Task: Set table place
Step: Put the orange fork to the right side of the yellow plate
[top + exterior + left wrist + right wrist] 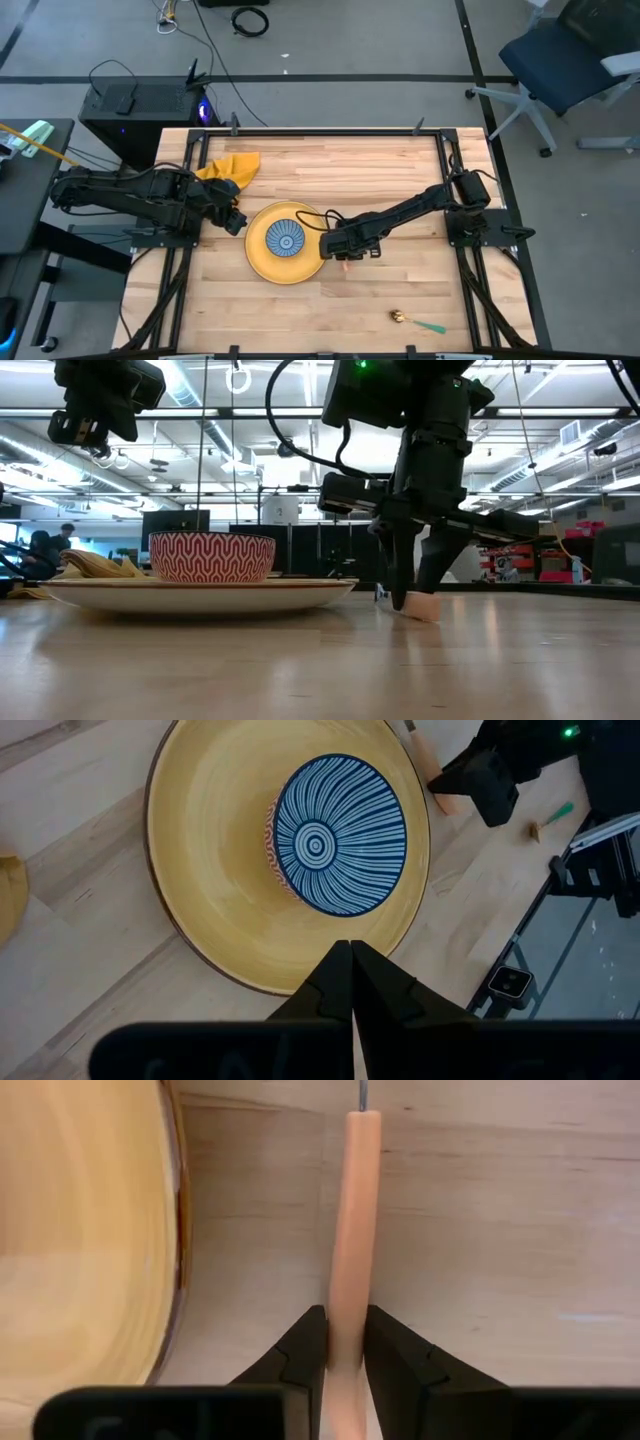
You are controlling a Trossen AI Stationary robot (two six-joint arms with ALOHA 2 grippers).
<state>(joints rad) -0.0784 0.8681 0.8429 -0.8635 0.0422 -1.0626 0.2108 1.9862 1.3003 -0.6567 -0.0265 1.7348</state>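
Observation:
The yellow plate (262, 258) lies on the table (400, 170) with the blue-patterned bowl (287, 240) standing in it. My right gripper (345, 247) is just right of the plate, part open around the orange-handled fork (355, 1200). My left gripper (236, 222) is shut and empty, raised above the plate's left edge (351, 945). The yellow napkin (232, 167) lies crumpled at the far left. The green-handled gold spoon (420, 323) lies near the front right edge. My right gripper has yet to close on the fork's orange handle (347, 1315) between its two fingers (305, 1352), which lie across it. The fingers come from above, pointing down (400, 585). The handle's end (426, 607) lies on the table beside the plate.
The black rails (447, 165) edge the table. Bare planks lie right of the plate and along the near side up to the spoon. In the low view the plate (200, 592) and bowl (212, 556) stand left of my right gripper.

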